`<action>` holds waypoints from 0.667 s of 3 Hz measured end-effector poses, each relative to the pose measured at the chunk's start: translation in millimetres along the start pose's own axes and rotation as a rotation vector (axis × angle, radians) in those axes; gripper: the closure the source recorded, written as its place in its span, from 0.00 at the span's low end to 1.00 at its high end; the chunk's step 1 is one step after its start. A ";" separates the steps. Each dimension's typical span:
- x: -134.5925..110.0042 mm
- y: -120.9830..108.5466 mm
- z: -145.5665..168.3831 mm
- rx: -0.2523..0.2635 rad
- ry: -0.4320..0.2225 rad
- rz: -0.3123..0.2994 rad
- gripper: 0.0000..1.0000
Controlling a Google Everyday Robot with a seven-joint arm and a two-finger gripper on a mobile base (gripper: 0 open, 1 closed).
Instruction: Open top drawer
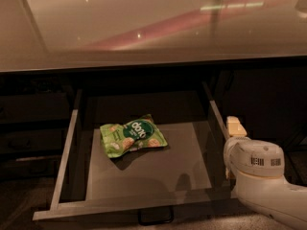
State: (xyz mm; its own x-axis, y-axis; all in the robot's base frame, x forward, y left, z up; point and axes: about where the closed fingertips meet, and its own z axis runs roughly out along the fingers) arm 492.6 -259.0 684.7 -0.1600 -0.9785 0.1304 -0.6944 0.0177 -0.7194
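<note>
While top drawer [144, 176] stands pulled out, tool [235, 127] just outside right rim, grip open, whether anything is in it cannot be told

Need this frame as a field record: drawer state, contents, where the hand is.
drawer: top drawer pulled out, grey floor exposed
handle: dark pull at front centre, nothing on it
contents: one green snack bag, lying flat, toward the rear, slightly left of centre
hand: hand outside the drawer, beside its right rail, away from the handle
above: glossy countertop
task status: drawer looks open
</note>
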 end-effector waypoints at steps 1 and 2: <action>-27.6 -40.4 -1.0 -0.017 -0.020 0.005 0.00; -27.6 -40.4 -1.0 -0.017 -0.020 0.005 0.00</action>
